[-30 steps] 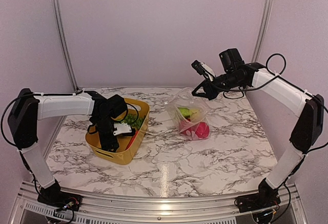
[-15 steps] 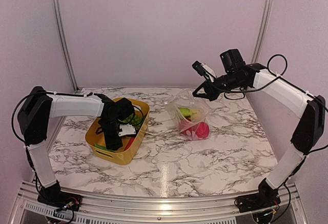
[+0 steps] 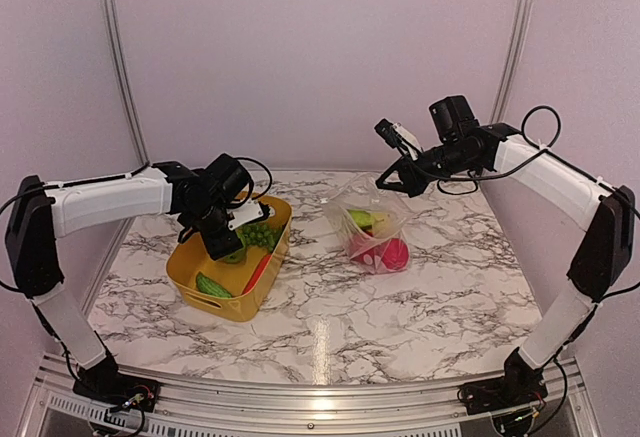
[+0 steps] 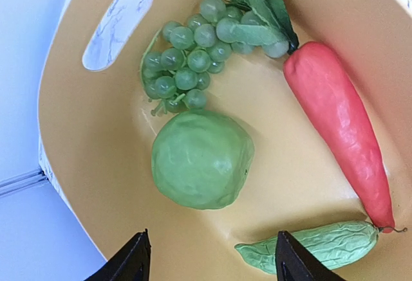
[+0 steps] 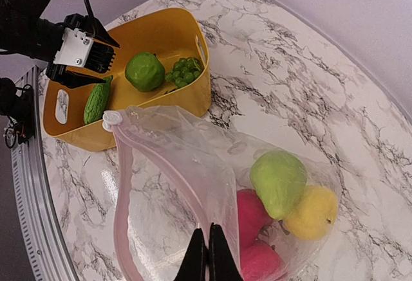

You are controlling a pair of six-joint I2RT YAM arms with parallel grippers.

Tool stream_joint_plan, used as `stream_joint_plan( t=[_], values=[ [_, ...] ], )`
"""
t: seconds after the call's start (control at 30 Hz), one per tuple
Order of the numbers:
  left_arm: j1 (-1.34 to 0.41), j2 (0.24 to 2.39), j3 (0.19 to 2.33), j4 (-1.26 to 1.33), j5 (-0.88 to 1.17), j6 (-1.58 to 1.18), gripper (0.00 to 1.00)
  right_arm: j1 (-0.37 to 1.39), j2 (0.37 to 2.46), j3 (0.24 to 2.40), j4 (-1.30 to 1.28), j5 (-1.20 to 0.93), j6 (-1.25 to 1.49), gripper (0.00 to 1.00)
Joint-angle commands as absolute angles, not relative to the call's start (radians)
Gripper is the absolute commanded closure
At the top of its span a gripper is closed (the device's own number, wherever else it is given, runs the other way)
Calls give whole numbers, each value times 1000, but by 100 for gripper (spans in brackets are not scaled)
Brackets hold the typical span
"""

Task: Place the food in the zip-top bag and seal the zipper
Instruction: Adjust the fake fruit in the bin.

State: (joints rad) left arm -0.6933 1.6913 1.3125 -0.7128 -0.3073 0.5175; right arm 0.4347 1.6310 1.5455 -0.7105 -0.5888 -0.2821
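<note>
The clear zip-top bag (image 3: 372, 225) stands on the table, and my right gripper (image 3: 388, 183) holds its mouth up. In the right wrist view my right gripper (image 5: 207, 255) is shut on the bag's mouth edge. The pink zipper strip (image 5: 122, 191) gapes open, with its slider (image 5: 111, 120) at the far end. A green pear (image 5: 278, 181), a yellow fruit (image 5: 313, 213) and red pieces (image 5: 253, 215) lie inside. My left gripper (image 4: 209, 260) is open and empty above a green round vegetable (image 4: 201, 159), green grapes (image 4: 187, 62), a red carrot (image 4: 338, 126) and a green gourd (image 4: 312, 245).
The remaining food lies in a yellow rectangular bin (image 3: 215, 299) at the left, also seen in the left wrist view (image 4: 84, 165) and the right wrist view (image 5: 164, 36). The marble table (image 3: 400, 307) is bounded by walls at the back and sides.
My left gripper has risen out of the yellow bin and moved back, still open and empty. My right gripper and the bag have not moved.
</note>
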Motion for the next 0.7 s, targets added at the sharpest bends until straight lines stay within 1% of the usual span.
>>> stream_joint_plan(
  t=[0.0, 0.1, 0.2, 0.4, 0.67],
  values=[
    [-680, 1681, 1338, -663, -345, 378, 32, 436, 1626, 1555, -709, -586, -287, 100],
    [-672, 1717, 1379, -664, -325, 276, 31, 437, 1629, 1559, -710, -588, -286, 100],
    [-672, 1743, 1391, -642, -274, 209, 27, 437, 1628, 1560, -713, -586, -287, 100],
    [-671, 1777, 1372, -565, -241, 127, 20, 437, 1614, 1547, -710, -573, -290, 100],
    [-670, 1851, 1368, -557, -380, 107, 18, 437, 1618, 1552, -711, -575, -288, 100]
  ],
)
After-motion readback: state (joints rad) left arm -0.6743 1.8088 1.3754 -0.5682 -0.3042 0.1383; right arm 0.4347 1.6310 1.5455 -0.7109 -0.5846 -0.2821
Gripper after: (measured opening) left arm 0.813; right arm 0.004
